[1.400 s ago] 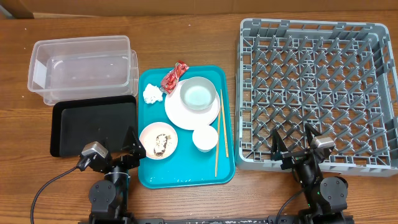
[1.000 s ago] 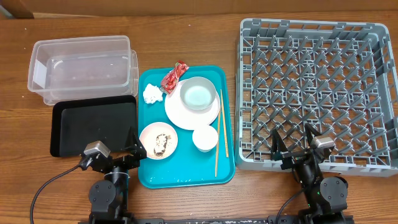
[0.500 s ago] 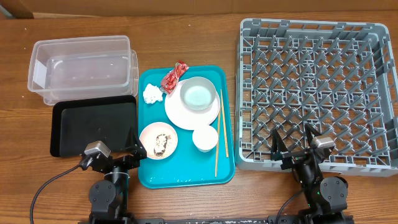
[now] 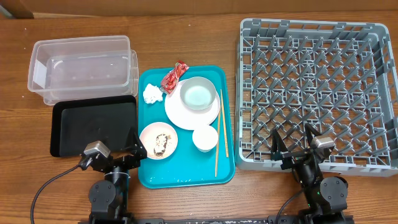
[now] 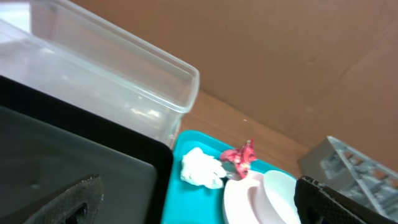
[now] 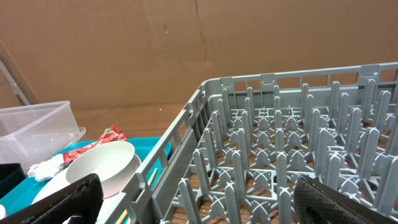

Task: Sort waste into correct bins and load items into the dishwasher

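Both your grippers are down at the bottom of the overhead frame, jaws spread wide and holding nothing. The left gripper [image 4: 132, 149] sits lower left, right by the corner of the black tray [image 4: 93, 127] and the edge of the teal tray [image 4: 186, 180]. The right gripper [image 4: 291, 144] is lower right, at the bottom edge of the grey dish rack [image 4: 311, 25], which fills the right side.

Everything else is on the teal tray in the middle:
- The red wrapper [image 4: 174, 77] is at the top.
- The white napkin [image 4: 151, 94] is just left of the pale plate [image 4: 180, 112].
- An empty bowl [image 4: 199, 94] sits on that plate.
- The rice bowl [image 4: 148, 138] is lower left with rice and scraps [image 4: 161, 142] inside.
- The cup [image 4: 204, 137] is below the plate.
- The chopsticks [image 4: 218, 134] lie along the tray's right side.

The clear tub [image 4: 37, 74] is at upper left, above the black tray.
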Controlling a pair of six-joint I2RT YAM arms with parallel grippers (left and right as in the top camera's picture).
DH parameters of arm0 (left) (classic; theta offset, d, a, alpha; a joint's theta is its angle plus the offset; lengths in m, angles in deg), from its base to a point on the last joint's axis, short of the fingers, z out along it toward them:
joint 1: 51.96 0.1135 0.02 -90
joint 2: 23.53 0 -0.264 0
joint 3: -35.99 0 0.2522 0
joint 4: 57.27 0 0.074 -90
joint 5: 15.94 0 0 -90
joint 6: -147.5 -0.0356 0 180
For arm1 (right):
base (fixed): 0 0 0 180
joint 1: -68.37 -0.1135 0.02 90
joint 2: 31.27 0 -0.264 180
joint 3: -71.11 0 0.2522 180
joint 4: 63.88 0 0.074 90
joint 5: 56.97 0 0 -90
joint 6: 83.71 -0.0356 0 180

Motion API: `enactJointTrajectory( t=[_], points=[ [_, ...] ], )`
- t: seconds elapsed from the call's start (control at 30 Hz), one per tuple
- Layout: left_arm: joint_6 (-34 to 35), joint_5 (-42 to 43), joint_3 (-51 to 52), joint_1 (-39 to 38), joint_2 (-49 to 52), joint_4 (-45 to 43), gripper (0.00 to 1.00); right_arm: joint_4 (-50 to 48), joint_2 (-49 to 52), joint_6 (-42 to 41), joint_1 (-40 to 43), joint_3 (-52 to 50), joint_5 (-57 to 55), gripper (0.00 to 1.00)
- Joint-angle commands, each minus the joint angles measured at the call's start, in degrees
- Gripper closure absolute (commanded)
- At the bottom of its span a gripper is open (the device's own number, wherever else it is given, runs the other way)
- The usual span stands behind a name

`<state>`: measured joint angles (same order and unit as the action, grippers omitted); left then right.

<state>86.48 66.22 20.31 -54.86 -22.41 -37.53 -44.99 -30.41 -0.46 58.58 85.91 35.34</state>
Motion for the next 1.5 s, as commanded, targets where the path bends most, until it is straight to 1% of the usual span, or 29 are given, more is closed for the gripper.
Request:
enactJointTrajectory(
  t=[0.0,0.07,0.17,0.23,0.3,0.33,0.4,0.5,0.63,0.67,0.7,0.83,0.87,0.97,1.03,1.13,1.17,1.2,1.27,1.33,1.37,1.4,1.47],
  points=[
    [6.1,6.7,0.5,0.3,0.0,-1.5,0.00,-0.5,-0.5,0.2,0.2,-0.6,-0.7,0.00],
    [5.9,11.4,0.4,0.3,0.0,-4.2,0.00,-1.3,-0.5,0.2,0.2,-0.6,-0.7,0.00],
    [5.9,15.5,0.1,0.3,0.0,-9.2,0.00,-1.9,-0.5,-1.1,0.2,-0.6,-0.4,0.00],
    [5.9,16.7,-0.8,0.3,0.0,-12.3,0.00,-1.8,-0.5,-5.3,0.2,-0.6,0.6,0.00],
    [5.7,16.7,-2.7,0.3,0.0,-12.9,0.00,-2.8,-0.5,-11.2,0.2,-0.6,2.9,0.00],
    [5.1,16.7,-4.0,0.3,0.0,-12.6,0.00,-3.6,-0.5,-13.0,0.2,-0.6,4.0,0.00],
    [2.3,17.0,-7.7,0.3,0.7,-10.7,0.00,-6.6,-0.5,-14.9,0.2,-0.5,7.3,0.00],
    [-2.7,19.6,-14.7,0.3,3.9,-5.4,0.00,-11.4,-0.5,-15.0,0.2,1.2,10.9,0.00],
    [-6.6,24.7,-27.4,0.3,14.1,4.6,0.00,-10.5,-0.2,-13.8,0.2,7.3,10.8,0.00],
    [-7.5,25.9,-31.3,0.3,17.8,7.5,0.00,-8.3,0.3,-13.2,0.2,9.7,10.6,0.00],
    [-7.9,27.5,-39.1,0.3,25.4,13.4,0.00,-2.5,2.1,-11.8,0.2,14.8,10.6,0.00],
    [-8.5,32.3,-55.7,0.2,40.7,25.5,0.00,14.1,8.8,-10.6,0.2,27.0,7.5,0.00],
    [-8.4,33.9,-64.1,0.2,47.8,31.5,0.00,24.0,14.2,-10.6,0.2,34.5,5.1,0.00],
    [-8.4,35.1,-74.5,0.2,55.8,38.0,0.00,35.1,22.4,-10.6,0.2,44.0,4.2,0.00],
    [-8.4,36.5,-79.4,0.2,59.6,40.8,0.00,40.9,28.0,-10.6,0.2,49.5,4.2,0.00],
    [-7.6,47.1,-82.3,0.2,62.9,40.5,0.00,48.0,35.4,-10.6,0.2,56.0,4.9,0.00],
    [-7.6,49.6,-82.4,0.0,63.7,40.3,0.00,49.5,37.5,-10.6,0.2,57.4,5.4,0.00],
    [-7.8,50.0,-82.4,-0.5,64.6,41.0,0.00,50.3,39.5,-10.6,0.2,58.5,6.6,0.00],
    [-10.5,47.3,-82.3,-2.5,65.9,44.6,0.00,50.2,42.5,-10.6,0.2,59.1,10.3,0.00],
    [-12.2,41.1,-82.3,-5.6,67.1,49.4,0.03,49.9,44.5,-10.6,0.2,59.1,12.5,0.00],
    [-12.7,31.3,-82.1,-10.8,68.7,55.2,0.07,49.9,46.7,-10.6,0.2,59.1,12.3,0.00],
    [-12.7,26.9,-81.9,-13.4,69.7,57.5,0.11,49.9,47.8,-10.7,0.2,59.1,12.1,0.00],
    [-12.2,18.4,-80.8,-19.5,72.0,60.8,0.14,49.5,50.2,-12.2,0.2,59.1,11.7,0.00]
  ],
)
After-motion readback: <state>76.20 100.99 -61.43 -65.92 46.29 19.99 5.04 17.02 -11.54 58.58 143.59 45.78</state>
